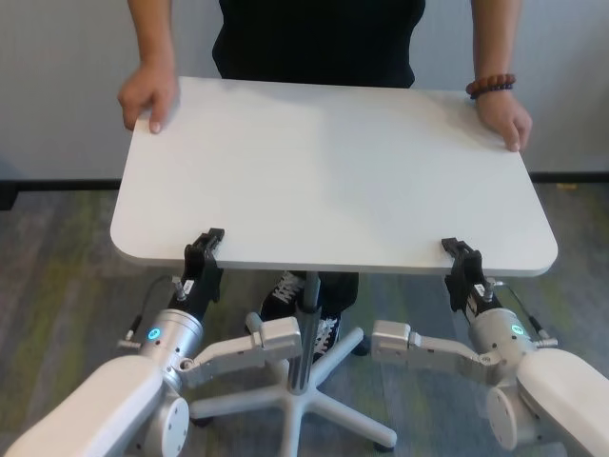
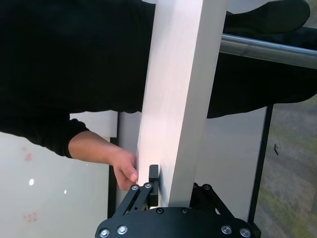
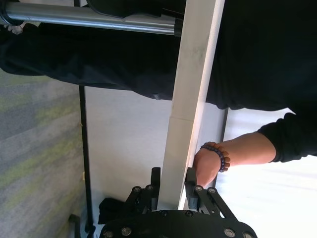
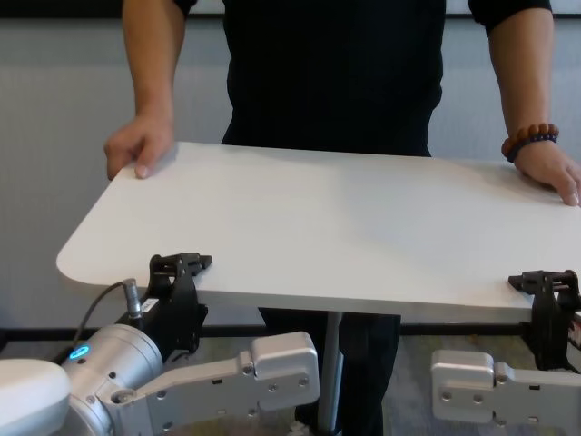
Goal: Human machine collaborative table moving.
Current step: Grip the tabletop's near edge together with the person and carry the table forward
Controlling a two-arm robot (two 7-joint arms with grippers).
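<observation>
Since both ends must move together, the left end effector [image 1: 204,246] and right end effector [image 1: 462,257] are each clamped tight on the near edge of the white desk [image 1: 324,171] — the person [image 1: 319,38] opposite rests a hand on each far corner, ready to share the load. No containers anywhere — the desktop is bare.

This looks like an office or a lab room. The floor is grey carpet [image 1: 57,257] with streaks of yellow-green, the kind laid in workplaces, and the wall [image 1: 57,86] behind is plain and pale with a dark skirting strip [image 1: 67,183]. The white worktop [image 1: 324,181] stands on a metal post [image 1: 309,324] with a star-shaped caster base [image 1: 314,400].
</observation>
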